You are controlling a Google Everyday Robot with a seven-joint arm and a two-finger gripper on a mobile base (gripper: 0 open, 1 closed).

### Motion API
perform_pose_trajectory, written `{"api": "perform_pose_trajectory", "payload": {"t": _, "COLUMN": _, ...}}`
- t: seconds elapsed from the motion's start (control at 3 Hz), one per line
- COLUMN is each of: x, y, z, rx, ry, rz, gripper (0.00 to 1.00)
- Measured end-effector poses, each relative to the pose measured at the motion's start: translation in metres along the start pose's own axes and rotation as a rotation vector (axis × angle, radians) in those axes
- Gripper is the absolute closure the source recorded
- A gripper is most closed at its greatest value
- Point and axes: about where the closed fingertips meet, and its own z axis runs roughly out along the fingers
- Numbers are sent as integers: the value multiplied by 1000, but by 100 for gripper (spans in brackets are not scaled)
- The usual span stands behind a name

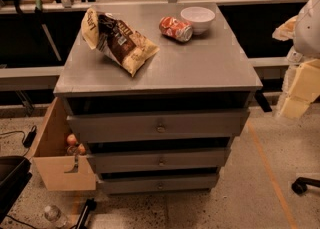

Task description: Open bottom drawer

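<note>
The bottom drawer, at 6 o'clock under the grey cabinet, sits pushed in, with no tray showing and nothing on its small knob. The gripper hangs at the 3 o'clock edge, well apart from the drawers. It is spread open. By this view, the reach, the grasp and the pull are all left to do.

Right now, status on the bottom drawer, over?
Gripper at right edge, off the cabinet. Bottom drawer looks shut, knob untouched. Cardboard box beside its left end, not across the front.
</note>
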Motion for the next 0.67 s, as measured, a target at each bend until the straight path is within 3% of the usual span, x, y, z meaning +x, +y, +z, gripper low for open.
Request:
{"api": "perform_pose_trajectory", "payload": {"t": 0.33, "x": 0, "y": 0, "z": 0, "rx": 0, "ry": 0, "rz": 0, "gripper": 0}}
{"api": "perform_pose_trajectory", "payload": {"t": 0.67, "x": -3, "y": 7, "z": 6, "rx": 31, "ry": 38, "rz": -79, "gripper": 0}}
